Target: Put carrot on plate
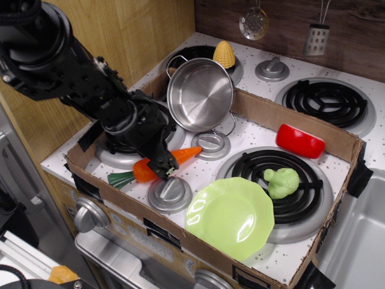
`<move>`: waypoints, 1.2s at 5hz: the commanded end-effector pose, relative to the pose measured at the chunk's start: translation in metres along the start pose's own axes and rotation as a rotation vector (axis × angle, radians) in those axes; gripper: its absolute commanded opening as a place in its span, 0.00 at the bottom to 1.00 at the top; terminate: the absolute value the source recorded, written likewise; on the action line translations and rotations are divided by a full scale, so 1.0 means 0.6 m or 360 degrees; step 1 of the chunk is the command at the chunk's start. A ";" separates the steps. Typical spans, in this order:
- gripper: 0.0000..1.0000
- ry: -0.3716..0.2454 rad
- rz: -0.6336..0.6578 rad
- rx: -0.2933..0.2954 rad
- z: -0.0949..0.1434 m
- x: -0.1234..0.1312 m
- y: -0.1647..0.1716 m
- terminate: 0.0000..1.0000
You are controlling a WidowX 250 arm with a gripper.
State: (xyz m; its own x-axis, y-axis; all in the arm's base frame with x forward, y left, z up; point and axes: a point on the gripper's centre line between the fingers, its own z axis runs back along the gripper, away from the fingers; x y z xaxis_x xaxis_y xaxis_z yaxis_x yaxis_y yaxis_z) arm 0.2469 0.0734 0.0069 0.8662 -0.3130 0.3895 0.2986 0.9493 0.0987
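The black claw point(163, 166) at the end of the dark robot arm point(78, 78) is down on the middle of the long orange plastic toy carrot point(183, 155); whether its fingers are pinching the carrot or only spread around it cannot be told. The carrot lies on the speckled white stove-top bench point(252, 129), green stem toward the left, between the front left burner and a grey knob point(169, 194). The round lime-green glossy plate point(230, 217) sits to the right of the knob, apart from the carrot, with nothing on it.
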 end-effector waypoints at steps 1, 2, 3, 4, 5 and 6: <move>0.00 0.0047 -0.0025 0.0014 0.002 0.021 0.006 0.00; 0.00 0.0028 -0.0101 0.0063 0.040 0.048 0.005 0.00; 0.00 0.0118 -0.0124 0.0105 0.100 0.089 0.006 0.00; 0.00 0.0184 -0.0090 0.0123 0.144 0.122 -0.003 0.00; 0.00 0.0138 0.0110 0.0040 0.163 0.134 -0.036 0.00; 0.00 0.0001 0.0463 0.0116 0.147 0.132 -0.089 0.00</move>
State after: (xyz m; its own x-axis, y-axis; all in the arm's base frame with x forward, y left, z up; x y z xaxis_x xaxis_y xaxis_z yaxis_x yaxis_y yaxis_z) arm 0.2538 -0.0060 0.0988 0.9274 0.0149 0.3737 -0.0307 0.9989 0.0362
